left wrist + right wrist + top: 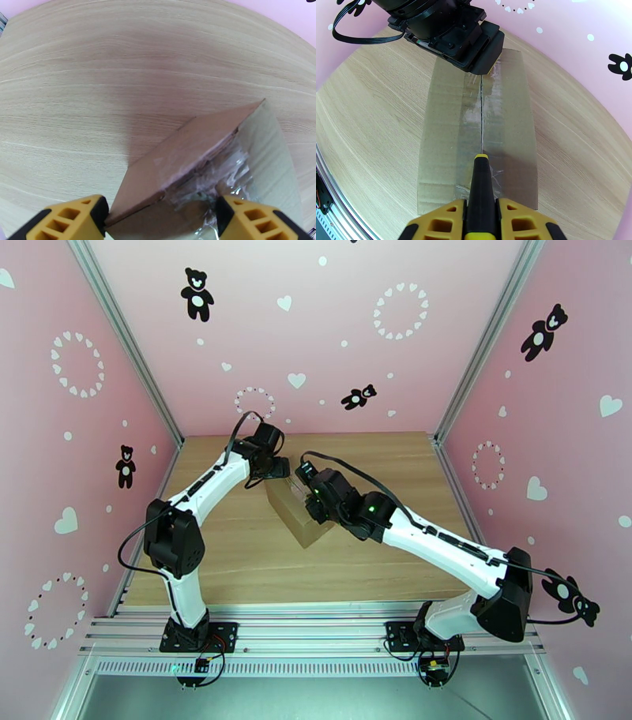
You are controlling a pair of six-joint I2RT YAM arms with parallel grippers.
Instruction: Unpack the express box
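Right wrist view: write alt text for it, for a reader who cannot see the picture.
The right gripper holds a yellow-and-black utility knife, its tip at the taped top seam of the express box. The box lies lengthwise on a wooden table, and the left arm's black wrist sits over its far end.

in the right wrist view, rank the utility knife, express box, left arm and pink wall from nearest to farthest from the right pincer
1. utility knife: clamped in the right pincer, bottom centre.
2. express box: just under the knife's tip, mid-frame.
3. left arm: over the box's far end, top.
4. pink wall: beyond everything, top right.
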